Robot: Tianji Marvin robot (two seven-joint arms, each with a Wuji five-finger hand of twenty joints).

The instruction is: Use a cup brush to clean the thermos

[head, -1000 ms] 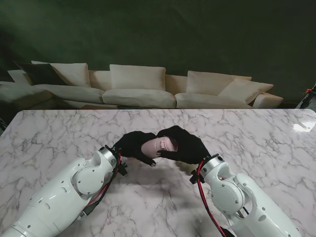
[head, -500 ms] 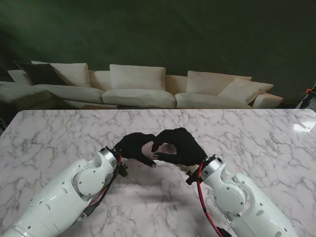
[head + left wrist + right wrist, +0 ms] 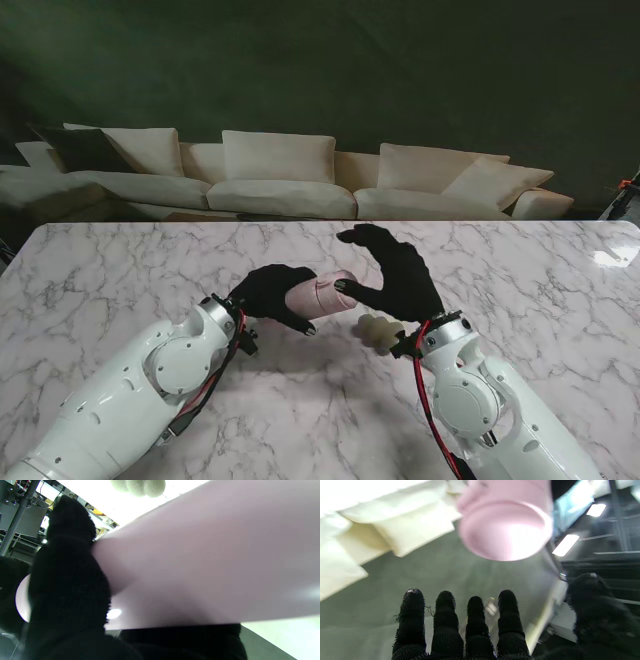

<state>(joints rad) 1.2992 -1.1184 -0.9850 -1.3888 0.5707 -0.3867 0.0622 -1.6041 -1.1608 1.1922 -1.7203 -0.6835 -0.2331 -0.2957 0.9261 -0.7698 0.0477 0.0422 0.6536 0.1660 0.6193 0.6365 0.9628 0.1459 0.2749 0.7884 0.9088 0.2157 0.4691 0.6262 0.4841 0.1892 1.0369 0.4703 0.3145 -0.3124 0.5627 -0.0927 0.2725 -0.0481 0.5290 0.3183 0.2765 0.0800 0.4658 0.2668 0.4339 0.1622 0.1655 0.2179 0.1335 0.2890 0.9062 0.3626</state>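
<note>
My left hand point(image 3: 268, 293) is shut on a pink thermos point(image 3: 322, 292), held on its side above the table's middle. In the left wrist view the thermos point(image 3: 200, 562) fills the frame, with my left hand point(image 3: 67, 580) wrapped around it. To its right my right hand point(image 3: 398, 272) is raised and open, its thumb tip close to the thermos end. The right wrist view shows the thermos end point(image 3: 505, 522) beyond my spread right hand point(image 3: 475, 630), which holds nothing. The cream sponge head of the cup brush point(image 3: 378, 331) lies beside my right wrist and shows as the brush head point(image 3: 137, 486); its handle is hidden.
The white marble table point(image 3: 520, 280) spreads to both sides of the hands. A cream sofa point(image 3: 280, 180) stands beyond the far edge, against a dark green wall.
My right hand has let go of the thermos end, lifted and opened. The brush's sponge head has come into view beside my right wrist. The left hand still holds the thermos.
</note>
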